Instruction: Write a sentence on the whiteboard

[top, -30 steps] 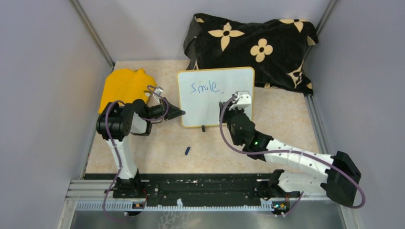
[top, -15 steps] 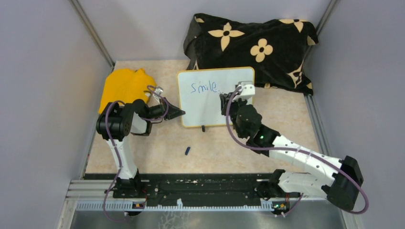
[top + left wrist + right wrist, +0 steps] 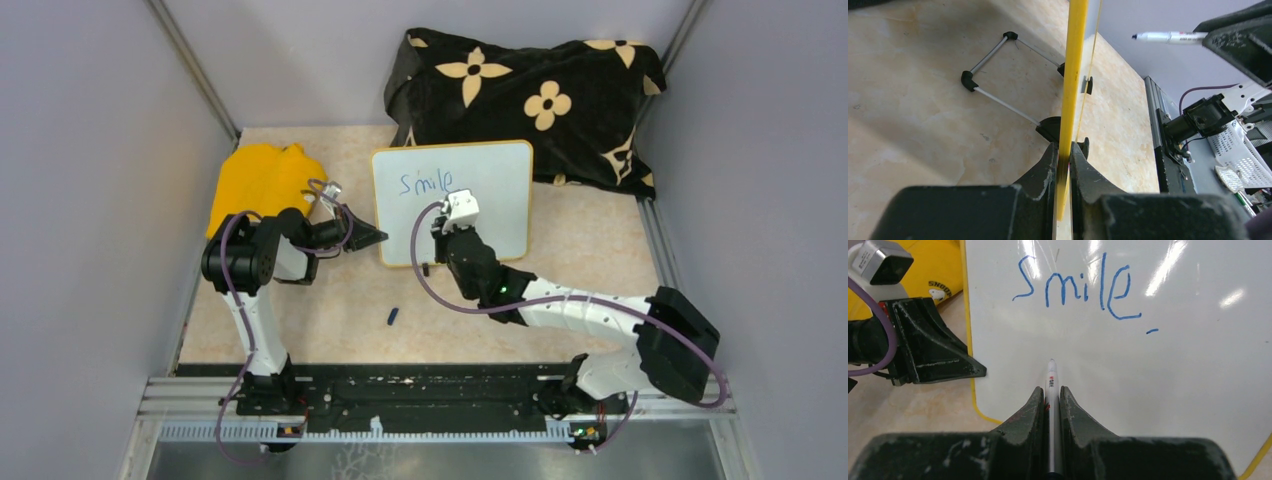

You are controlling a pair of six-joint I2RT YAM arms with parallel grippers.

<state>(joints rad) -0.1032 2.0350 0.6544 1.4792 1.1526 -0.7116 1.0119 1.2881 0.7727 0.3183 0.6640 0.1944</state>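
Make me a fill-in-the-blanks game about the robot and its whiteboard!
The blue word on the whiteboard reads ____.
The right end effector is shut on a ____.
The left end effector pinches the whiteboard's ____ rim.
Missing words: Smile; marker; yellow.

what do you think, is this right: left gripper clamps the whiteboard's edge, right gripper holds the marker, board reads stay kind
Not quite: the right wrist view shows the whiteboard reads "Smile" instead. The left gripper does clamp its edge and the right gripper holds the marker.
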